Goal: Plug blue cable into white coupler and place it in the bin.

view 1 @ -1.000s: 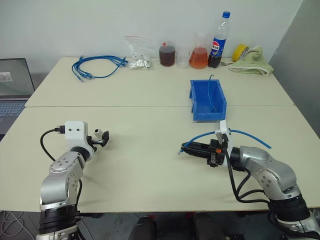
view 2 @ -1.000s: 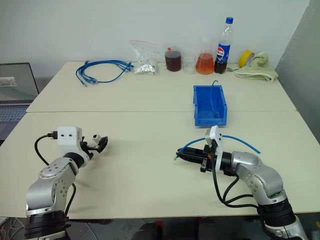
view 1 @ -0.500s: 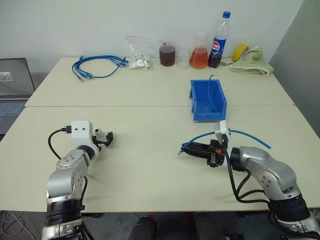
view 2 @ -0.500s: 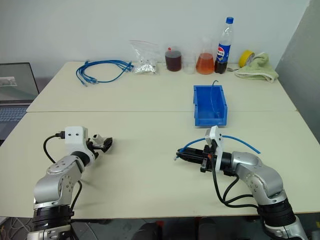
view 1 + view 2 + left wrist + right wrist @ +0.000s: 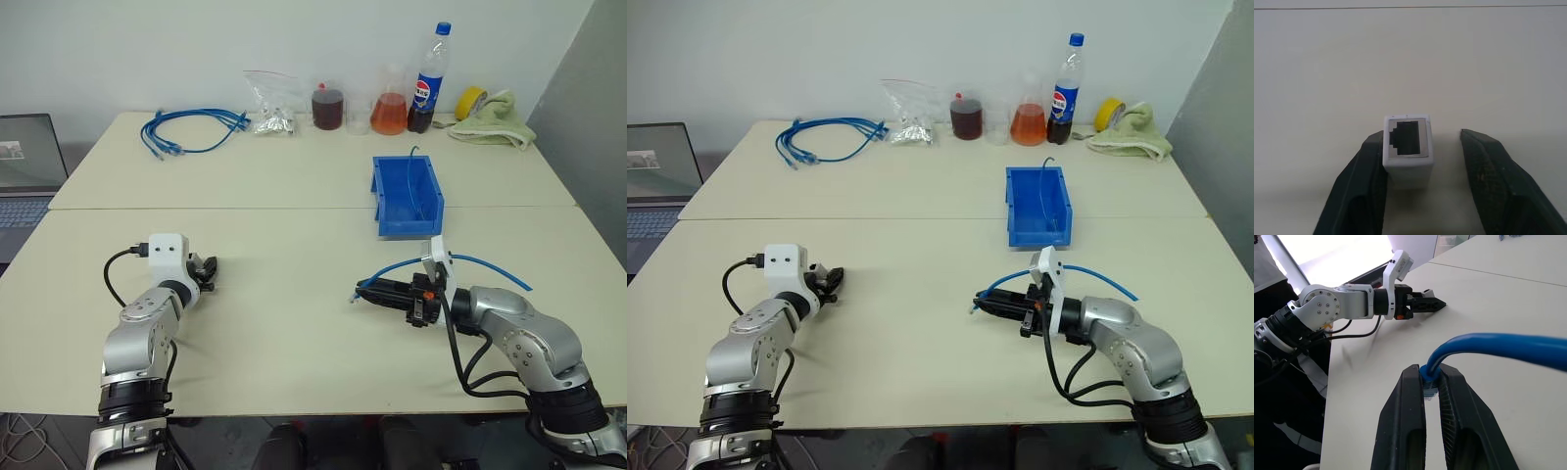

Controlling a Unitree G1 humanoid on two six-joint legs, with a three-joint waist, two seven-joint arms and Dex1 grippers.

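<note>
The white coupler (image 5: 1407, 147) lies on the table with its dark socket facing my left gripper (image 5: 1422, 137). It sits between that gripper's two fingers: one finger touches its side, and a gap separates it from the other finger (image 5: 1484, 161). In the head views the left gripper (image 5: 208, 271) rests low at the table's near left. My right gripper (image 5: 364, 291) is shut on the blue cable (image 5: 490, 264) close to its plug end (image 5: 1427, 382) and points left. The cable arcs back over the wrist. The blue bin (image 5: 409, 227) stands behind the right arm.
Along the far edge are a coil of blue cables (image 5: 191, 129), a plastic bag (image 5: 272, 117), a jar, a flask, a cola bottle (image 5: 429, 73), yellow tape (image 5: 470, 101) and a towel (image 5: 500, 122). A laptop (image 5: 24, 166) sits off the left side.
My left gripper has edged forward and its fingers have drawn in from wide open to close around the coupler. The right arm and cable have kept still.
</note>
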